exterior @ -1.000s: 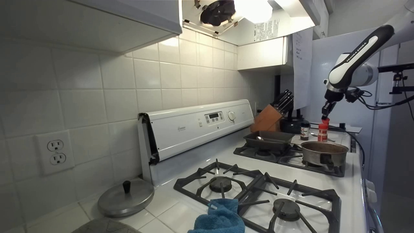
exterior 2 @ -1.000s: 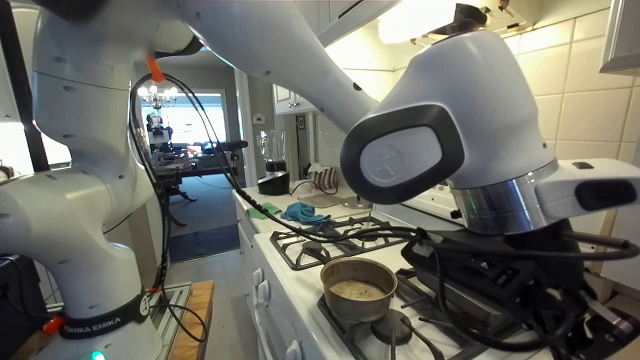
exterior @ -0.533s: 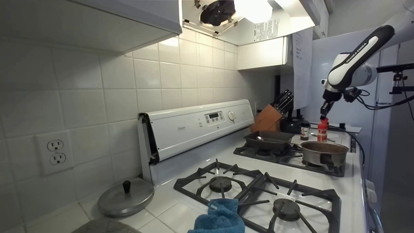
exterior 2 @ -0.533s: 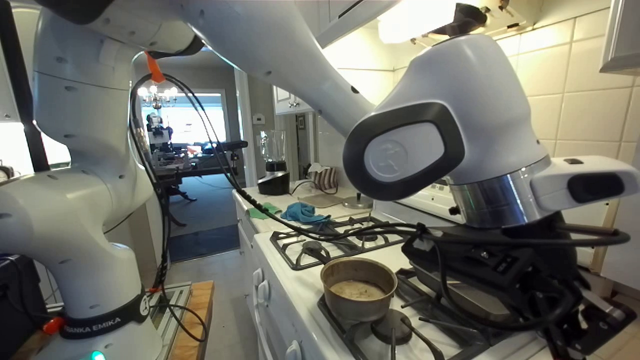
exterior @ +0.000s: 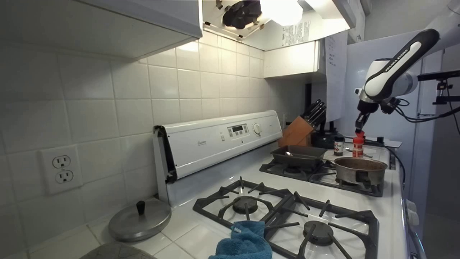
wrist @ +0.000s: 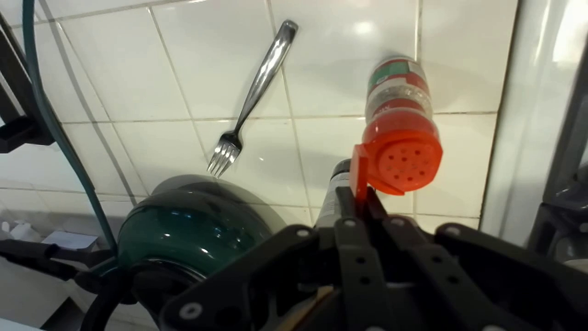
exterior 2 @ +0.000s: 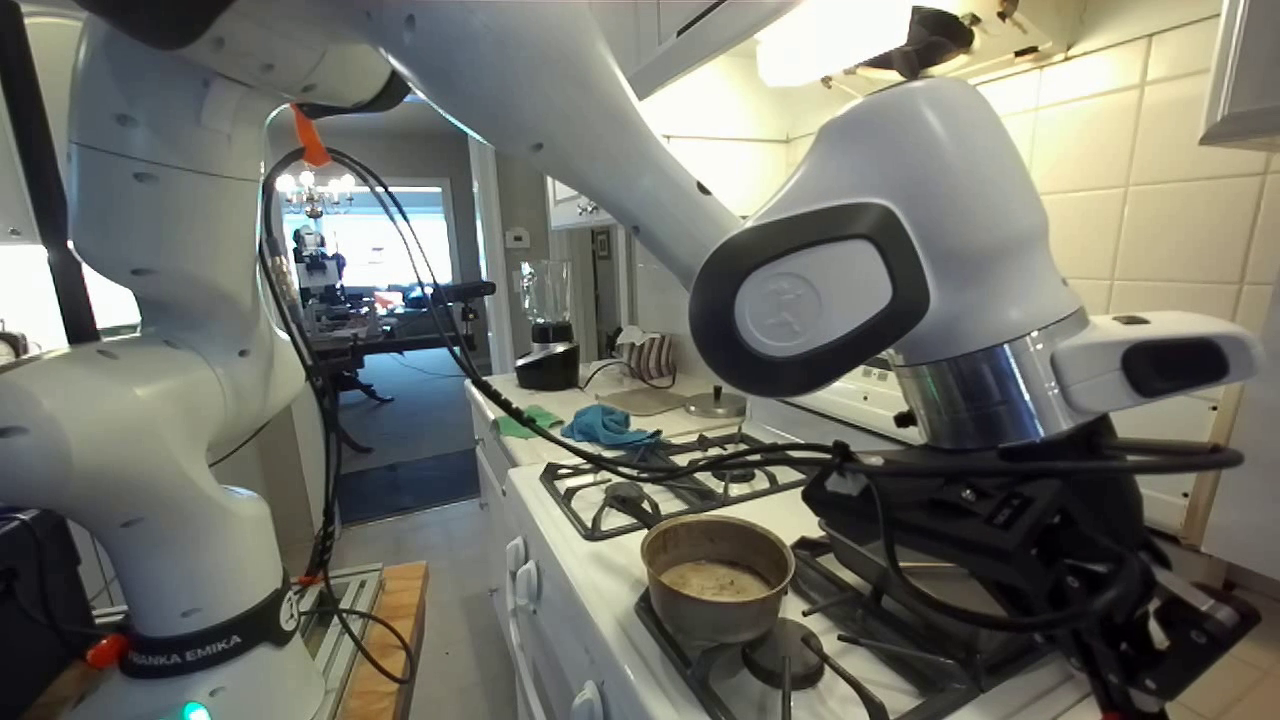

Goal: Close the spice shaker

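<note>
The spice shaker (exterior: 357,148) stands upright on the counter behind the pot in an exterior view. In the wrist view the spice shaker (wrist: 400,110) shows its red top with several holes bare. Its red flip lid (wrist: 359,168) stands open, roughly at right angles to the top; the lid (exterior: 360,134) is also raised in an exterior view. My gripper (wrist: 360,198) is shut on this lid, one finger on each side of it. The gripper (exterior: 359,129) also shows from the side, above the shaker. In the remaining exterior view, the shaker is nearly all out of frame.
A black-capped jar (exterior: 338,146) stands close by the shaker. A dark green kettle (wrist: 197,225) and a fork (wrist: 264,80) are on the tiles. A metal pot (exterior 2: 718,605) and a dark baking pan (exterior: 298,156) stand on the stove. A knife block (exterior: 296,133) is behind.
In both exterior views my gripper has moved slightly left. In an exterior view the shaker and its raised lid have shifted slightly left with it. The lid stays open at the fingertips.
</note>
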You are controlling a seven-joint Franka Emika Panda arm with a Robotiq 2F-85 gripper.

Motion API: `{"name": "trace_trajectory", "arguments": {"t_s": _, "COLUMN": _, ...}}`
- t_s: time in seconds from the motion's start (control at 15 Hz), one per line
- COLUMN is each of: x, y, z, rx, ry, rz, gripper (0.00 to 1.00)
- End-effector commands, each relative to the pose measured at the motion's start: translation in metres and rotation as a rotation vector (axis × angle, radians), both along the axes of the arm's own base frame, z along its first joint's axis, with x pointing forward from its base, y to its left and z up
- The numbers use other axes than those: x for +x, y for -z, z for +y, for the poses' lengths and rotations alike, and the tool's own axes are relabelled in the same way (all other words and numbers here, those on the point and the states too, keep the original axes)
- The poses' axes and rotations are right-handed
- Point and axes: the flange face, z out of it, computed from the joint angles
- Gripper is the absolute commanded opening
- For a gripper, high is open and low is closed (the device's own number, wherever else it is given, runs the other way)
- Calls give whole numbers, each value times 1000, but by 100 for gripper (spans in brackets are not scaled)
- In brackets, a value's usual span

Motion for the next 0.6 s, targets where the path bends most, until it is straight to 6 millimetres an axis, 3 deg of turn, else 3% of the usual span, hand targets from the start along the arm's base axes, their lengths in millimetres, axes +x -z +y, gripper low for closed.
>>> {"name": "trace_trajectory", "arguments": {"t_s": 0.0, "x": -2, "y": 17, "z": 11, "rx": 5, "ry": 6, "rz": 36, "gripper": 1}}
{"name": "trace_trajectory", "arguments": {"t_s": 0.53, "x": -3, "y": 24, "z": 16, "rx": 23, "ry": 1, "rz": 59, "gripper": 1}}
